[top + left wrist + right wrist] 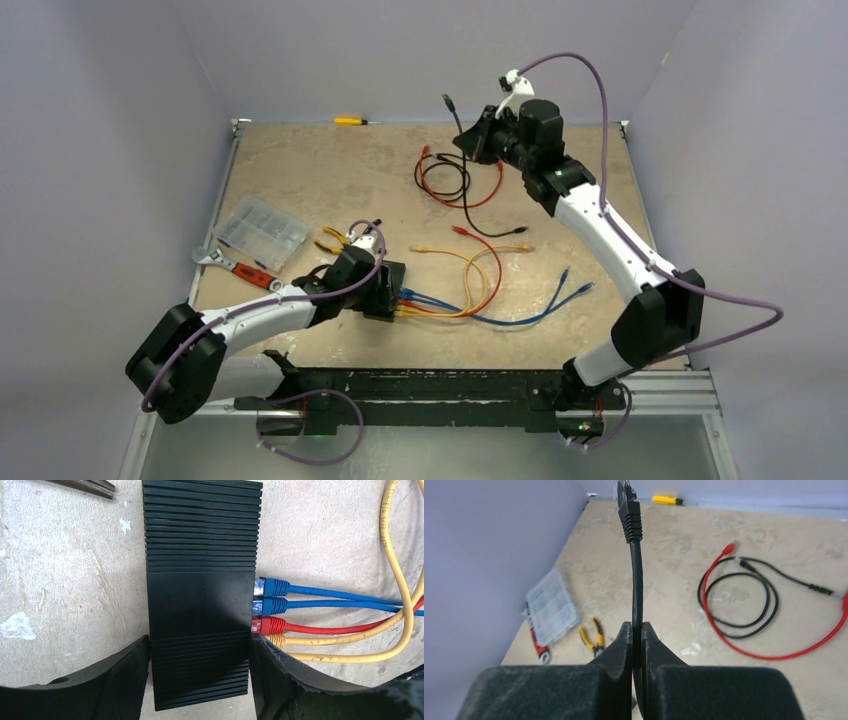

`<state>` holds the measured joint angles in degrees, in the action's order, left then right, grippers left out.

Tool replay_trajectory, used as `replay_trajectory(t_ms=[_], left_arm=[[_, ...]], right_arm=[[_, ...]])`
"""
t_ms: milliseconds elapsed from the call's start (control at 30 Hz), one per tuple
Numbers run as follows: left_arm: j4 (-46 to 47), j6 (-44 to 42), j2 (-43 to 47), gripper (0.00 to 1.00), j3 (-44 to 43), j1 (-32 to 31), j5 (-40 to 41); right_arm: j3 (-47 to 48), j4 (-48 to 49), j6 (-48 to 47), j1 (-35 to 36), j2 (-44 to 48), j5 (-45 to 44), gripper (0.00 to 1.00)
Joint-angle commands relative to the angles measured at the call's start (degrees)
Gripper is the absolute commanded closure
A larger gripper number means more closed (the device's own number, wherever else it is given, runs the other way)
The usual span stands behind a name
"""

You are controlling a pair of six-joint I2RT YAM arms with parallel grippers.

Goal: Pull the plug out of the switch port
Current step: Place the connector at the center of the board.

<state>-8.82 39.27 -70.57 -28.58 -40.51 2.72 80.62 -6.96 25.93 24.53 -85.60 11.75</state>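
Observation:
The switch (pixel 200 595), a flat black ribbed box, lies on the table near the front left (pixel 390 288). My left gripper (pixel 200 642) is shut on it, one finger against each long side. Two blue plugs (pixel 272 596), a red plug (pixel 270 625) and two yellow plugs (pixel 276 640) sit in its ports. My right gripper (pixel 637 627) is raised over the far side of the table (pixel 478 140). It is shut on a black cable (pixel 637 580) whose free plug (pixel 628 510) points upward, well away from the switch.
A clear compartment box (pixel 262 232), a red wrench (pixel 240 268) and yellow pliers (pixel 333 243) lie at the left. A yellow screwdriver (pixel 350 121) rests at the back wall. Coiled red and black cables (pixel 455 180) lie at the back, loose yellow, red and blue cables (pixel 480 285) in the middle.

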Motion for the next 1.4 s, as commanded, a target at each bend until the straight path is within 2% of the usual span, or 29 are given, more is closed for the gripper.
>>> replay_trajectory(t_ms=[0, 267, 567, 833, 967, 1000, 1100, 1267, 1367], left_arm=[[-2.1, -0.2, -0.8, 1.00, 1.9, -0.1, -0.6], [-2.5, -0.9, -1.7, 1.00, 1.1, 0.0, -0.2], [-2.6, -1.0, -2.0, 1.00, 0.7, 0.0, 0.2], [-2.6, -0.8, -2.1, 1.00, 0.9, -0.1, -0.1], [-2.4, -0.9, -2.4, 1.00, 0.7, 0.0, -0.3], [-2.3, -1.0, -2.5, 1.00, 0.6, 0.0, -0.5], [-2.1, -1.0, -2.5, 1.00, 0.6, -0.1, -0.6], [-1.2, -0.9, -2.6, 1.00, 1.1, -0.1, -0.9], [-0.8, -0.8, -2.8, 1.00, 1.1, -0.1, -1.1]], right_arm=[[8.0, -2.6, -3.9, -1.9, -5.3, 0.7, 1.00], [20.3, -5.1, -6.2, -5.0, -20.9, 4.0, 1.00], [38.5, -10.3, -6.8, -5.7, -38.7, 8.4, 1.00], [50.6, -12.8, -5.4, -5.7, -49.2, 11.5, 1.00], [51.0, -12.9, -5.4, -5.8, -50.7, 10.8, 0.94], [50.3, -12.7, -5.4, -5.8, -50.5, 9.8, 0.91], [48.4, -13.6, -5.3, -6.2, -49.6, 5.3, 0.68], [41.8, -11.2, -5.5, -7.1, -44.8, 3.4, 0.37], [36.8, -9.2, -5.7, -7.1, -41.1, 3.4, 0.27]])
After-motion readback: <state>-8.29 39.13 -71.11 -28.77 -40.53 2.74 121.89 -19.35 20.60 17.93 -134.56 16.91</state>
